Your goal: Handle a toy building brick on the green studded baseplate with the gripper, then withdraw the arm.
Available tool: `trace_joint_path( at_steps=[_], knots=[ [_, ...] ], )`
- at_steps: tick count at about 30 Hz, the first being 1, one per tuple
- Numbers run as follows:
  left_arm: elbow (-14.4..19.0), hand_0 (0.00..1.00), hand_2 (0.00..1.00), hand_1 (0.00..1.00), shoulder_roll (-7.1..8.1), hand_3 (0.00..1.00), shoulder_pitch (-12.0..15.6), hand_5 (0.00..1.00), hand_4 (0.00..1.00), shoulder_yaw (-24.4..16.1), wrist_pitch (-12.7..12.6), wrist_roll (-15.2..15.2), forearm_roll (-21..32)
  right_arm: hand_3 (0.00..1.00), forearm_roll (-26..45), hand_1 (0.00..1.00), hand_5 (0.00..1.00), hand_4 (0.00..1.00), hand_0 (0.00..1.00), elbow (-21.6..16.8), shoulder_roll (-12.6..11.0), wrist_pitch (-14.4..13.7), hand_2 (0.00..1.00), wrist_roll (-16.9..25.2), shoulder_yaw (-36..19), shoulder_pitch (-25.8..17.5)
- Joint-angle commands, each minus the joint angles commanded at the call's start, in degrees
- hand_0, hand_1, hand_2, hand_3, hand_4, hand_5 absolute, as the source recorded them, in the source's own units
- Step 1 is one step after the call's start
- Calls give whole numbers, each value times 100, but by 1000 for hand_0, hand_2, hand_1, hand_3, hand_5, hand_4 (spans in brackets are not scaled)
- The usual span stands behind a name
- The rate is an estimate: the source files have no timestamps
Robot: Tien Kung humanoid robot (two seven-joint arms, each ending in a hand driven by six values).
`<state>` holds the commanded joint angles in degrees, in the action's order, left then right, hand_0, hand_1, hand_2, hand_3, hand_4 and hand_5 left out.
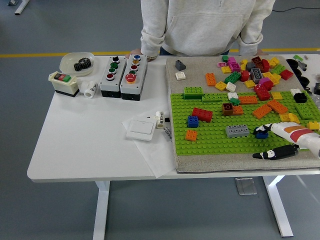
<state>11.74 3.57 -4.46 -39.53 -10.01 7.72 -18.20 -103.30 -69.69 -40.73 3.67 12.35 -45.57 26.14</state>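
Observation:
The green studded baseplate [215,140] lies on a beige mat at the table's right half, with several bricks on it. A small blue brick [260,134] sits near its right end, beside a grey brick [237,131]. My right hand [257,143] reaches in from the right edge. Its fingertips [261,129] lie on top of the blue brick and partly hide it. The thumb [272,153] stretches out well apart, over the mat's near edge. The hand grips nothing. The left arm is out of view.
On the baseplate are a red brick [202,114], another blue brick [193,121] and an orange brick [191,135]. Loose bricks [250,72] are piled on the mat behind. Button boxes [123,75] and a white switch [141,130] lie left. A person [205,25] stands at the far side, hands on the table's edge.

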Motion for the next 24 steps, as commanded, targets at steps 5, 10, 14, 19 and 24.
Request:
trace_joint_path(
  at_steps=[5,10,14,19,24],
  knots=[
    [1,813,878,868,-5,798,9,710,836,-25,-5,11,-30,783,-3,788,799,998,877,32,17,-2,797,-6,31,-13],
    [2,813,878,868,-6,798,23,710,836,-53,-7,22,-70,783,-15,789,799,998,877,-9,7,0,797,-9,43,-18],
    [3,812,878,868,-5,798,37,710,837,-78,-8,28,-106,783,-13,789,799,998,877,-89,-6,-2,796,-10,-3,-37],
    [4,812,878,868,0,800,54,712,837,-109,-9,41,-155,784,6,788,800,998,878,-223,-26,-17,797,8,-132,-53],
    [7,812,878,868,9,800,64,708,836,-126,-11,56,-187,784,31,788,799,998,879,-300,-33,-29,797,25,-194,-56]
  ],
)
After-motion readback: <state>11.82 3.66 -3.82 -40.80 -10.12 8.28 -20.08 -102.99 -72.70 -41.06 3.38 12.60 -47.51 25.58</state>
